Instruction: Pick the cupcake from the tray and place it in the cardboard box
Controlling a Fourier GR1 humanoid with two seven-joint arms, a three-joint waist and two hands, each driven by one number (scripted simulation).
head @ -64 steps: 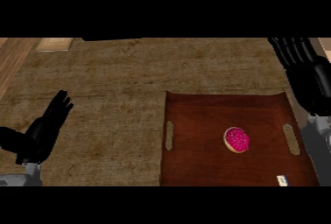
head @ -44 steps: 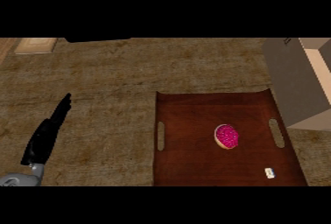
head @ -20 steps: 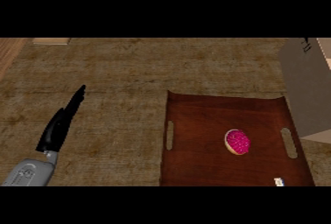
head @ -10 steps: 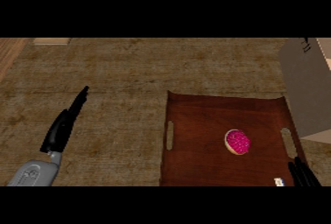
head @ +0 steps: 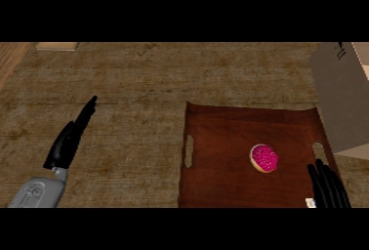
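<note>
Pink frosting is the easy thing to spot here: the cupcake [head: 264, 157] sits on the brown tray [head: 223, 141], about in its middle, well clear of the right handle slot. It looks a bit taller than wide from up here, no real long axis to worry about.

My right hand [head: 328, 188] pokes in at the lower right corner, fingers straight and pointing up, holding nothing. The cupcake lies up and to the left of those fingertips, near but not touching. That's the 1 relation that matters, I think: I'd need to go forward and inward to get over it.

My left hand [head: 70, 139] is resting on the counter [head: 130, 78] well left of the tray, fingers straight, empty too. So the right is clearly the nearer one.

The cardboard box [head: 344, 102] stands just beside the tray's right edge, up past my right hand. Nothing picked yet.
</note>
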